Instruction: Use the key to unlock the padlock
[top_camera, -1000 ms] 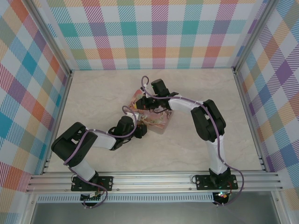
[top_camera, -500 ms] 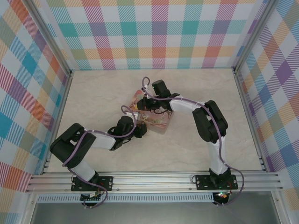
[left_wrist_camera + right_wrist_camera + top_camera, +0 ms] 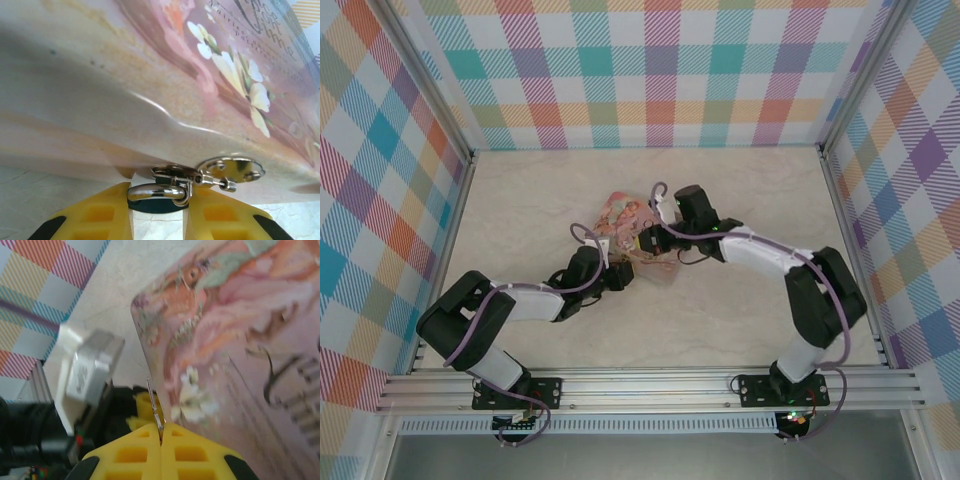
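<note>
- The left tool (image 3: 157, 216) is closed on the padlock (image 3: 159, 192). In the left wrist view its yellow fingers (image 3: 100, 216) press on either side of the dark teal body, and the silvery shackle lies across the gap just above them.
- That same view shows the shackle hooked through a small metal hasp (image 3: 230, 168) on the wall of the pink tin (image 3: 165, 75), so the padlock hangs at the tin's lower edge, close to the pale surface (image 3: 30, 185).
- The right tool (image 3: 161, 438) is clamped shut on the key (image 3: 156, 412). In the right wrist view its two yellow fingers (image 3: 125, 455) meet with no gap, and the thin grey blade stands up from the seam between them.
- The key's tip points at the tin's (image 3: 240, 340) near corner. Whether it touches the tin cannot be told.
- Past the key, the right wrist view shows yellow pads and a grey-and-white housing (image 3: 85, 375) of the other arm, low beside the tin.
- From above, the left tool (image 3: 620, 277) and the right tool (image 3: 648, 243) meet at the near edge of the tin (image 3: 625, 213), left from the near-left and right from the right.
- In that high view the padlock and key are too small to make out. The tin lies near the middle of the surface (image 3: 520, 200).
</note>
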